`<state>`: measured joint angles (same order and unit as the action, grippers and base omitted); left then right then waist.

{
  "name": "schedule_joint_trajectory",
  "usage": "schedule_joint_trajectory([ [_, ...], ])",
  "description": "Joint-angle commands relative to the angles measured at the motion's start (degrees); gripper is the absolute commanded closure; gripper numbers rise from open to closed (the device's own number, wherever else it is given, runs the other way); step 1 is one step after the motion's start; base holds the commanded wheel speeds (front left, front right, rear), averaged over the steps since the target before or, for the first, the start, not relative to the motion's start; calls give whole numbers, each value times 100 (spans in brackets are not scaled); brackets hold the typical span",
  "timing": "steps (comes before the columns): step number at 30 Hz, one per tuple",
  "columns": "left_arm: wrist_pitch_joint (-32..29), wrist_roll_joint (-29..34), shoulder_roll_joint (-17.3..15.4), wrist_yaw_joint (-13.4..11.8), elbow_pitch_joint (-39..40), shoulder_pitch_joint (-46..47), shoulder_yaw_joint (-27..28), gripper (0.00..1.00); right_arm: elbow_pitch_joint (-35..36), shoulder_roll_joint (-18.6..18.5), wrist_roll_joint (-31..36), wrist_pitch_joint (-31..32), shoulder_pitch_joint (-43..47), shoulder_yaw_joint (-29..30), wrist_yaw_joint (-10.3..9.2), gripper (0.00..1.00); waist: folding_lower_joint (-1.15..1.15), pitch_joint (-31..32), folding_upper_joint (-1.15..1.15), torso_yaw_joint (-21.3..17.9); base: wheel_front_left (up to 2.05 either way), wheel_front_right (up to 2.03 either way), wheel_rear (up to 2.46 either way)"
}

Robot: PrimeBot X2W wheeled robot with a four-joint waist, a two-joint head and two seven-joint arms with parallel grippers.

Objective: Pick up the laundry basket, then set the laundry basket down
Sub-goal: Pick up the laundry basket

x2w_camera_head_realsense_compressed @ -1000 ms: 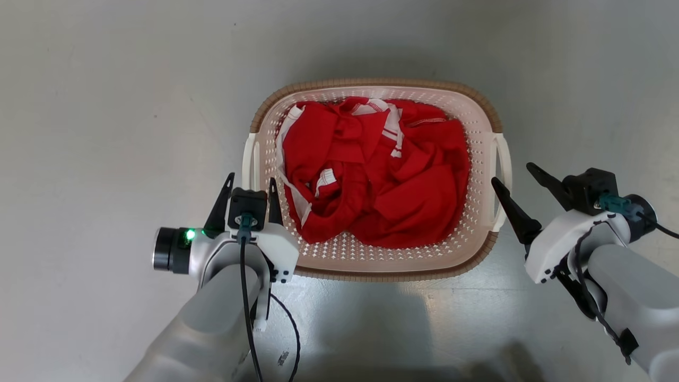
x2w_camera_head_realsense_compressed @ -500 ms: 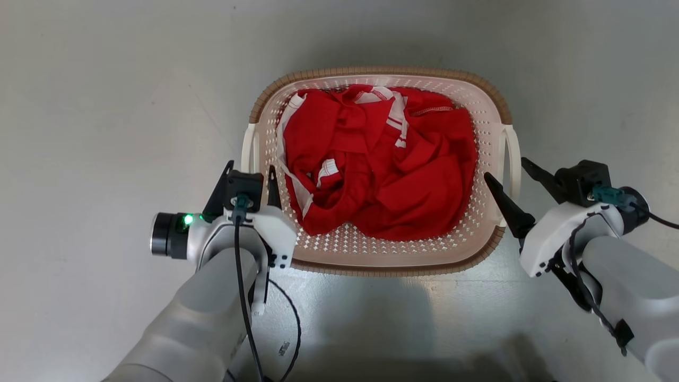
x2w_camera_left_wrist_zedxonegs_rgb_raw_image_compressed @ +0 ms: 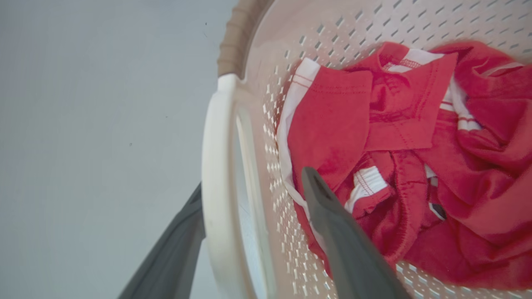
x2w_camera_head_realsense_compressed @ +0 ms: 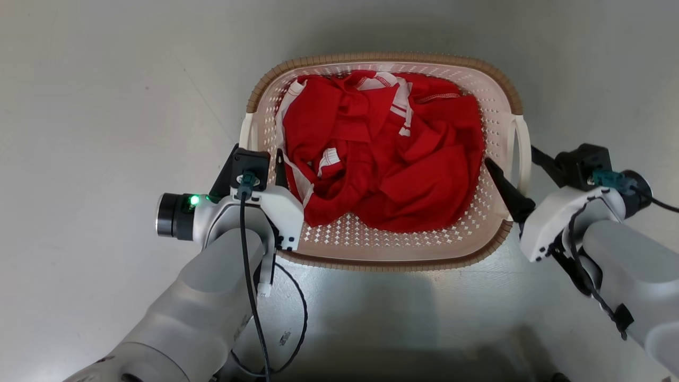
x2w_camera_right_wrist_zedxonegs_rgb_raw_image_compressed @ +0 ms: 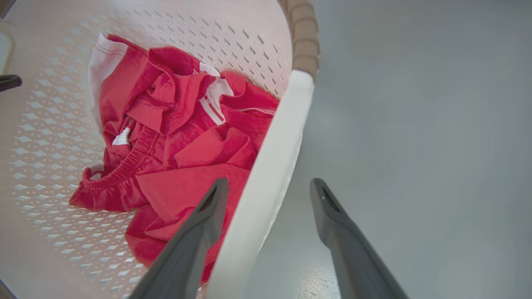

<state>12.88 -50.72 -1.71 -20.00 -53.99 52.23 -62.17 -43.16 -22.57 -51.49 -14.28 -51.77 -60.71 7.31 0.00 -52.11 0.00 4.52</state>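
I keep left claw [x2w_camera_head_realsense_compressed: 255, 155] and right claw [x2w_camera_head_realsense_compressed: 509, 155] open, each straddling a white loop handle [x2w_camera_head_realsense_compressed: 527, 143] of the cream perforated plastic laundry basket [x2w_camera_head_realsense_compressed: 382, 55], for a level lift.

the left gripper [x2w_camera_head_realsense_compressed: 257, 155] stood with its dark fingers spread wide, pointing straight ahead of its wrist. the right gripper [x2w_camera_head_realsense_compressed: 509, 155] was spread wide too, its fingers slanting toward the left one.

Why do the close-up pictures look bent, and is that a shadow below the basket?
Head view: sharp, a soft shadow on the grey floor before the cream-white perforated plastic laundry basket. Left wrist view: wide lens bows its white loop handle. Right wrist view: faint floor glare.
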Motion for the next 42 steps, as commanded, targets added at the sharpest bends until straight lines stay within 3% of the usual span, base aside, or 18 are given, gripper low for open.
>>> schedule_joint_trajectory([
  [1,17,-138,-117,-92,22,46,-51,0,16,11,-93,-72,206,-107,18,0,0,-39,0,17,0,0,0],
  [2,12,-184,-117,-100,23,68,-98,2,17,20,-117,-72,191,-120,18,0,0,-51,0,24,0,0,0],
  [4,-13,-278,-117,-105,20,103,-195,43,10,36,-171,-72,177,-161,18,0,0,-67,0,32,0,0,0],
  [5,-20,-323,-117,-105,23,120,-242,58,-7,44,-217,-65,175,-185,18,0,0,-75,0,39,0,0,0],
  [6,-23,-363,-117,-106,26,138,-292,65,-26,47,-244,-65,161,-212,18,0,0,-85,0,45,0,0,0],
  [7,-27,-400,-117,-107,31,157,-344,93,-44,54,-271,-58,149,-244,18,6,0,-92,0,53,0,0,0],
  [8,-30,-439,-117,-105,37,174,-394,100,-64,63,-304,-55,137,-269,18,40,0,-99,0,61,0,0,0],
  [9,-35,-476,-117,-102,43,192,-446,100,-85,68,-330,-55,123,-290,18,61,0,-103,0,68,0,0,0],
  [10,-39,-516,-117,-97,49,207,-494,100,-104,74,-351,-56,108,-308,18,100,0,-104,0,75,0,0,0],
  [24,-118,-733,-117,-88,-69,241,-992,100,-494,254,-573,-67,98,-451,18,100,0,261,0,32,0,0,0],
  [42,-433,-720,-117,134,-246,-219,-1107,100,-1523,1039,-965,557,265,-626,18,100,0,1728,0,-246,0,0,0],
])
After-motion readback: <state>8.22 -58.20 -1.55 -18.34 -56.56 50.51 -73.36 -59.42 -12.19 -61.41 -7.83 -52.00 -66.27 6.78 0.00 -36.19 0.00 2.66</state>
